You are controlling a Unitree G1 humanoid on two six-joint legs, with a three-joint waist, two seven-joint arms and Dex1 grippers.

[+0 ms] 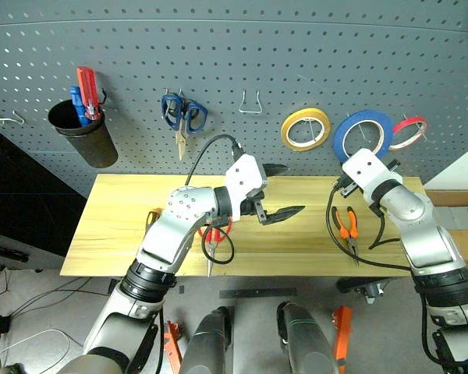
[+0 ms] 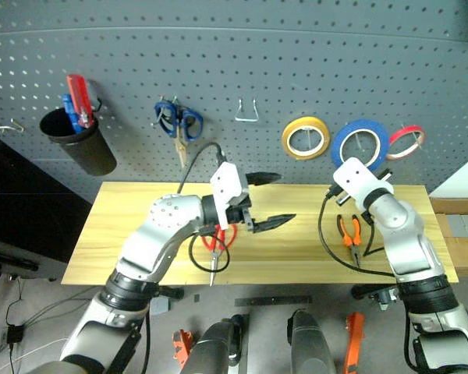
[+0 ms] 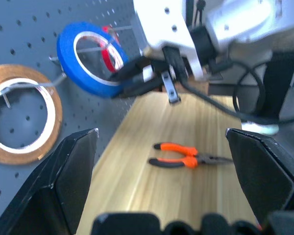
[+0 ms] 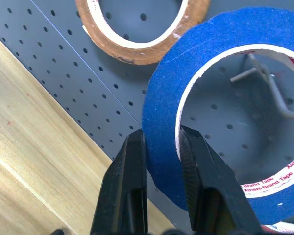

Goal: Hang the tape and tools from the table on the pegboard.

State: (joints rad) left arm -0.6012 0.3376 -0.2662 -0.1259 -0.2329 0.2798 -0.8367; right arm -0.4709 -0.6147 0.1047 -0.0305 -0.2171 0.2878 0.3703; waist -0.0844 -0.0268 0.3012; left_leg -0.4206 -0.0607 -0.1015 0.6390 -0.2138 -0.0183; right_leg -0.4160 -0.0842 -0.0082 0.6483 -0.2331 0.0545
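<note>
Hanging the blue tape point(image 4: 161, 122) on the pegboard point(image 1: 234, 70)
Right tool point(image 4: 162, 147) pinches the roll's lower rim, its hole around a hook point(image 4: 264, 81); light, stiff and flat, the rim suits gripping. Left tool point(image 1: 279, 191) hangs spread over the worktop point(image 1: 117, 226)

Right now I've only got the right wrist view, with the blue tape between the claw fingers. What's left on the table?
Observer: Orange-handled pliers lie on the table, beneath your right arm.
Operator: Anything else down there?
Observer: Red-handled scissors lie under the left arm, partly hidden by it.
Operator: And where's the left claw?
Observer: The left claw hangs open over the middle of the table, holding nothing.
</note>
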